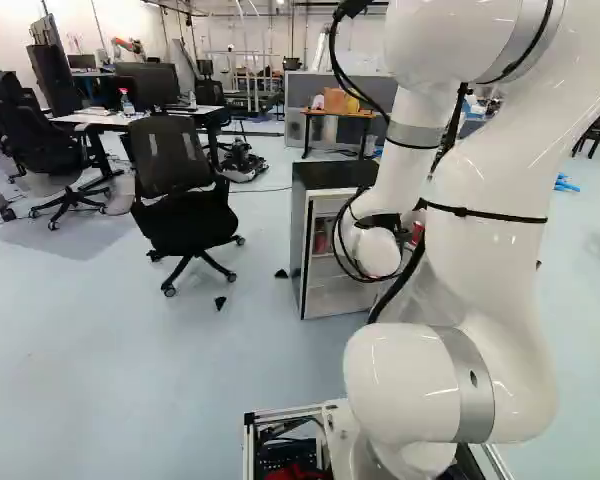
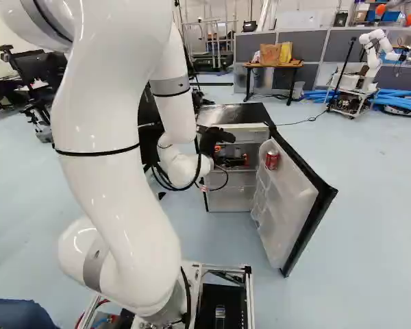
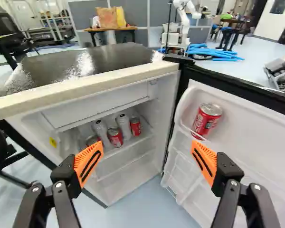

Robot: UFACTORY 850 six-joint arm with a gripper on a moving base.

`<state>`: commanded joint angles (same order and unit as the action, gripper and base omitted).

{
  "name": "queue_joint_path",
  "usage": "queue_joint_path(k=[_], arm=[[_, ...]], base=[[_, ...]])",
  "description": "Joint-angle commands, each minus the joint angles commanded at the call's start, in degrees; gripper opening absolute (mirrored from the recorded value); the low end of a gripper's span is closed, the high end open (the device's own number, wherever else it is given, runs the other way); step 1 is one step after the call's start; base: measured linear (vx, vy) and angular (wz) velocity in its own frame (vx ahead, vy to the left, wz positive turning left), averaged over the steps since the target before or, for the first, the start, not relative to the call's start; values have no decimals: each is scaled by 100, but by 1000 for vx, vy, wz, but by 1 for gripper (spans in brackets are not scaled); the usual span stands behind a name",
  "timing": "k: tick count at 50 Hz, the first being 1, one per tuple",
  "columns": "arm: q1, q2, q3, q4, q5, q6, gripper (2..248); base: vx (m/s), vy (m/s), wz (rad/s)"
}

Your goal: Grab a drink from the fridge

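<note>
Pale blue floor (image 1: 160,380) surrounds the fridge (image 2: 234,113), with grey partitions (image 2: 337,44) standing well beyond it. Red can (image 3: 206,119): in the upper compartment of the fridge's open door (image 3: 256,142). Further drinks stand close together on a shelf inside the fridge — two red cans (image 3: 115,137) in plain view, with pale containers (image 3: 123,124) beside them; whether the latter are cans or bottles cannot be told. A white panel (image 3: 99,99) spans the fridge's interior above this group. The gripper (image 2: 231,154) is at the open front of the fridge, its fingers spread wide and orange pads (image 3: 89,164) well apart, with nothing between them; one finger lies across the line of sight to the fridge's inner shelves, the other across that to the door. In the left base view the arm (image 1: 495,230) covers part of the fridge's front. An office chair (image 1: 185,225) stands to the left of the fridge. Beyond the fridge is a table (image 2: 294,66) bearing a brown bag (image 2: 269,55) and a yellow bag (image 2: 285,53) — farther right, blue tubes (image 2: 404,103) and another robot (image 2: 372,51).
</note>
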<state>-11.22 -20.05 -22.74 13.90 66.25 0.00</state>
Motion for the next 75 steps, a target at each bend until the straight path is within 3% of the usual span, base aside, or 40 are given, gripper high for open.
queue_joint_path(k=[23, 44, 53, 75], arm=[[-21, -501, -218, -1302, 0, 0, 247], [-70, -1036, -552, -2187, 0, 0, 247], [-92, -1272, -714, -2359, 0, 0, 247], [-154, -1881, -1188, -2363, 0, 0, 247]], base=[[0, 0, 0], [0, 0, 0], [0, 0, 0], [0, 0, 0]])
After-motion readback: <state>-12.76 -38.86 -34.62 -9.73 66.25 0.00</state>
